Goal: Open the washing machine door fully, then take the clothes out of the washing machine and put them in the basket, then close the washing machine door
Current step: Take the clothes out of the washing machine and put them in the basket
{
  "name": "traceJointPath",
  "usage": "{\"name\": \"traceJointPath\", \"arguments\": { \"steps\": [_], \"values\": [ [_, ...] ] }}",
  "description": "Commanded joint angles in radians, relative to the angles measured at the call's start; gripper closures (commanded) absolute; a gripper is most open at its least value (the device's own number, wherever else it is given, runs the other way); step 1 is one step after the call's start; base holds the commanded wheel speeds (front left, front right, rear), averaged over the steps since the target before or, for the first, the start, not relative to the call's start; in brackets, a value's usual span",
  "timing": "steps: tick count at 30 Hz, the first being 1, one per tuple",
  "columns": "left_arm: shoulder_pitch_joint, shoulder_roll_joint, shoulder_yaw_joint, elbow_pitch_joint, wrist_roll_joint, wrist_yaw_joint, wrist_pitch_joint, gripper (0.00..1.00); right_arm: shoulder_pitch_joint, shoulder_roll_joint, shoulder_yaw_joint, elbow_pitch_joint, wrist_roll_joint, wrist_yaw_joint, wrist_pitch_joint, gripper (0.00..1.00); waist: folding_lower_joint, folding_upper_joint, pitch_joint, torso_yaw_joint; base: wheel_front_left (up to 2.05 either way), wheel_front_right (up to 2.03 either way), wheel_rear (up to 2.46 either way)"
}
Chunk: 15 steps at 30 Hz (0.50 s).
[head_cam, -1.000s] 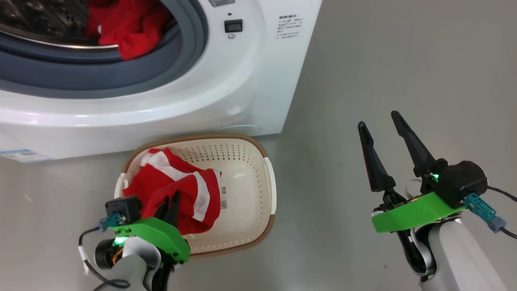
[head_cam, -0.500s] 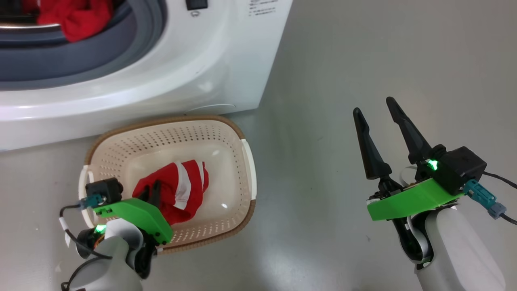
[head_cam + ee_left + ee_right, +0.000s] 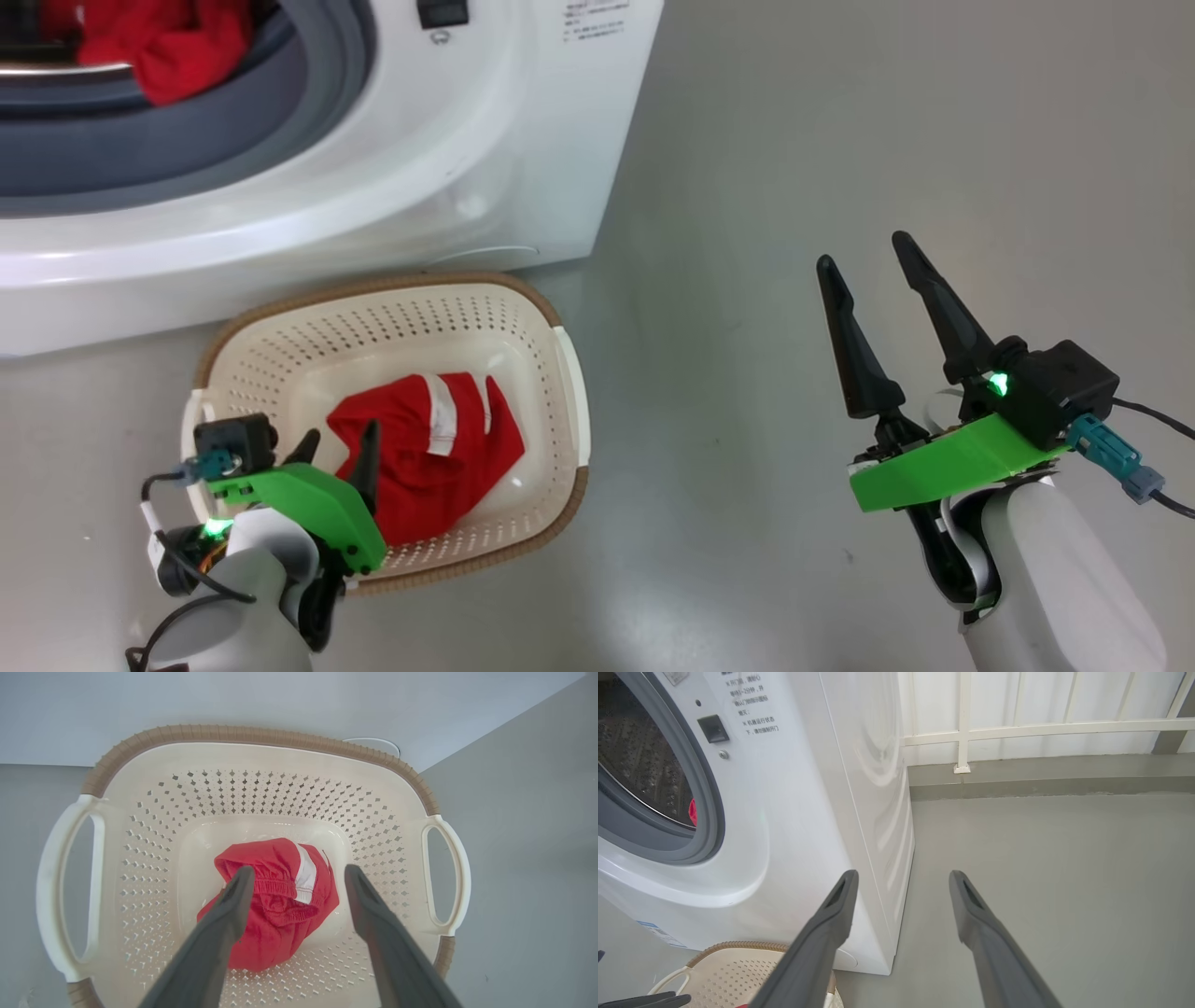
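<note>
Clothes (image 3: 280, 905) in basket (image 3: 261, 735), beneath left gripper (image 3: 299, 870) (seemingly)

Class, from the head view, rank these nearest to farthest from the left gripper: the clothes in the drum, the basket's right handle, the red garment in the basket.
1. The red garment, in the basket, right beside the left gripper.
2. The right handle, across the basket.
3. The clothes in the drum, upper left, farthest.
</note>
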Motion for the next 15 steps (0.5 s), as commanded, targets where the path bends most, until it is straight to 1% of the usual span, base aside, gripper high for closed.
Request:
{"name": "traceJointPath", "arguments": {
  "steps": [1, 4, 7, 11, 15],
  "values": [
    [0.017, 0.037, 0.012, -0.009, 0.017, -0.005, -0.02, 0.0, 0.004, 0.001, 0.015, -0.015, -0.006, 0.006, -0.006, 0.0, 0.0, -0.0001, -0.029, 0.024, 0.0, 0.0, 0.0],
    [0.027, 0.039, 0.013, -0.022, 0.025, -0.003, -0.028, 0.0, 0.009, 0.001, 0.011, -0.009, -0.011, 0.006, -0.006, 0.0, 0.0, -0.0001, -0.048, 0.038, 0.0, 0.0, 0.0],
    [0.047, 0.045, 0.037, -0.064, 0.025, 0.004, -0.032, 0.0, 0.018, 0.001, 0.004, -0.002, -0.018, 0.006, -0.006, 0.0, 0.0, -0.0001, -0.08, 0.059, 0.0, 0.0, 0.0],
    [0.095, 0.056, 0.091, -0.191, 0.048, 0.026, -0.032, 0.0, 0.033, 0.001, -0.008, 0.012, -0.032, 0.006, -0.006, 0.0, 0.0, -0.0001, -0.126, 0.087, 0.0, 0.0, 0.0],
    [0.166, 0.049, 0.161, -0.325, 0.068, 0.029, -0.032, 0.0, 0.051, 0.001, -0.021, 0.021, -0.043, 0.006, -0.006, 0.0, 0.0, -0.0001, -0.174, 0.11, 0.0, 0.0, 0.0]
  ]
}}
